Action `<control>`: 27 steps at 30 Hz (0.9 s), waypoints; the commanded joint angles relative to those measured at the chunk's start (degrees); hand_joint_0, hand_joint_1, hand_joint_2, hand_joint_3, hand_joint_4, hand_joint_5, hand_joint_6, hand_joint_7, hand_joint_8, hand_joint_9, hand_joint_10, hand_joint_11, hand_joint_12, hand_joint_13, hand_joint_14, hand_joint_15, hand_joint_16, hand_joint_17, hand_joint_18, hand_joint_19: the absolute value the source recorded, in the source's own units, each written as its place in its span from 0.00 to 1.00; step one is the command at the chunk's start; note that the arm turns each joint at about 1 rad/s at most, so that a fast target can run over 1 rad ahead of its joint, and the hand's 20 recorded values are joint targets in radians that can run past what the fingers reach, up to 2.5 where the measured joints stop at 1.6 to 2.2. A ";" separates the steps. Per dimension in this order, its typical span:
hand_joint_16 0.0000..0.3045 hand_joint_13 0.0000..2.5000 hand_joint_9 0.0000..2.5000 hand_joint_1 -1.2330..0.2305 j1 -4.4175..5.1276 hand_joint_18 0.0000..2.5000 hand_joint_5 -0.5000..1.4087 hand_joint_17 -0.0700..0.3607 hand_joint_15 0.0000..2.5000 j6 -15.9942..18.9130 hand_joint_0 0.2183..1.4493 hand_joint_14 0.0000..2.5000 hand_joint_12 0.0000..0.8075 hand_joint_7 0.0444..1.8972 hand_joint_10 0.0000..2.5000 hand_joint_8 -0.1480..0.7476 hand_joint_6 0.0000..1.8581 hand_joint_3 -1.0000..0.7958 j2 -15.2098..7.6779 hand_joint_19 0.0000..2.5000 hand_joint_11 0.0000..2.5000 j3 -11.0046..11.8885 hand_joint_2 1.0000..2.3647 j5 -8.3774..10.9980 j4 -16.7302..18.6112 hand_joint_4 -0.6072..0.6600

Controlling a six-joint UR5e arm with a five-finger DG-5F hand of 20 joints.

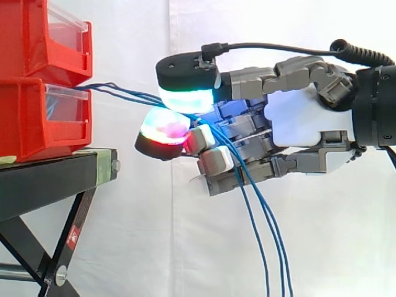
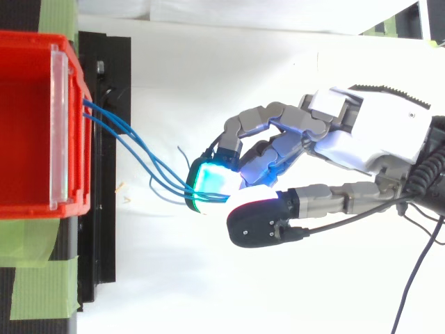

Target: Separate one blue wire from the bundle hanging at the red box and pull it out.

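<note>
Hand [image 1: 291, 117] pinches thin blue wires [image 1: 127, 93] between glowing pads, just off stacked glossy red plastic bins [image 1: 31, 117] on black metal stand [image 1: 55, 170]; wires droop below; white curtain [image 1: 136, 247] behind.

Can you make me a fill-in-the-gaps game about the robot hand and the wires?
The wires are ____. They come out of a ____ box. The hand, pinching them, enters the side view from the ____. Past the hand they hang ____.
Missing words: blue, red, right, down.
</note>
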 commanded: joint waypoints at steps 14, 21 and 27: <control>0.09 0.40 0.27 0.20 -0.02 0.21 0.13 0.31 0.50 0.00 0.43 0.01 0.41 0.53 0.00 0.53 0.47 0.43 0.01 0.16 0.55 0.00 0.02 0.00 0.00 0.69; 0.09 0.43 0.32 0.35 -0.02 0.23 0.14 0.31 0.51 -0.09 0.32 0.01 0.41 0.54 0.00 0.54 0.46 0.51 0.01 0.21 0.54 0.00 0.02 0.00 0.00 0.68; 0.12 0.42 0.31 0.34 -0.10 0.21 0.13 0.35 0.50 -0.26 0.26 0.01 0.44 0.56 0.01 0.55 0.45 0.45 -0.08 0.21 0.54 0.00 0.01 0.00 0.00 0.69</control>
